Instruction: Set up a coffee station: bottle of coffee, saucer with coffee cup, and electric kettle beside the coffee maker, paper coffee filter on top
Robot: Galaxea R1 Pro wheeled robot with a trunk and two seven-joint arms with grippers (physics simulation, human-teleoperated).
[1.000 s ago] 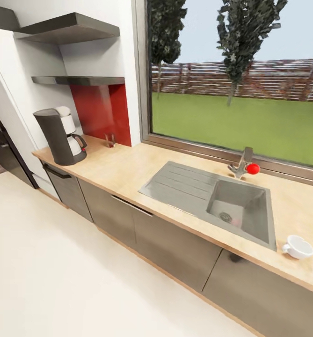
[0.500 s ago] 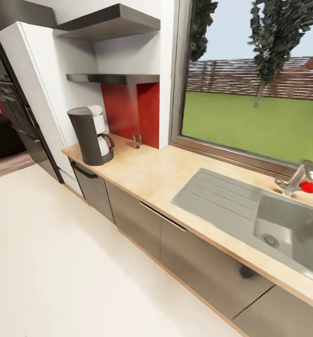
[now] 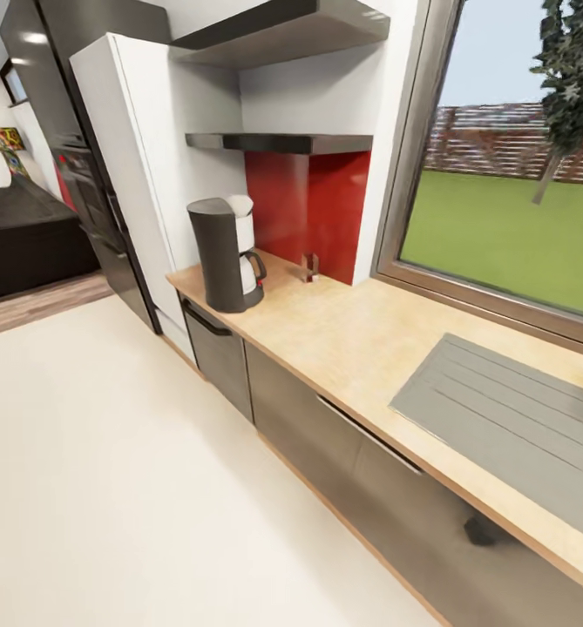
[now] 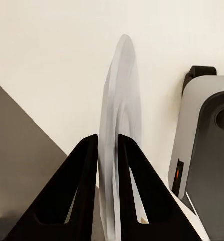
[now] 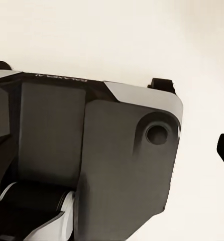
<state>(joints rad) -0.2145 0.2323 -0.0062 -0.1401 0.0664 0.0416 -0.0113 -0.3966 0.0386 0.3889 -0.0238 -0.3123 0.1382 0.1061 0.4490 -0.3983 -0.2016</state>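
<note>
Pretty clearly a home kitchen: there's a long tan wood-look countertop (image 3: 361, 340) over grey cabinet fronts (image 3: 326, 435), with a steel sink drainboard (image 3: 509, 414) set into it and a dark coffee maker (image 3: 226, 252) parked at the far end. Above that you've got two black wall shelves (image 3: 278, 139), a red backsplash panel (image 3: 308, 205), and a big window (image 3: 509, 200) looking onto a lawn and fence. Past the tall white cabinet (image 3: 152, 165) sits what looks like a built-in oven (image 3: 91, 200), though it's too dark to be sure, and the pale floor (image 3: 108, 470) runs off toward another room.
</note>
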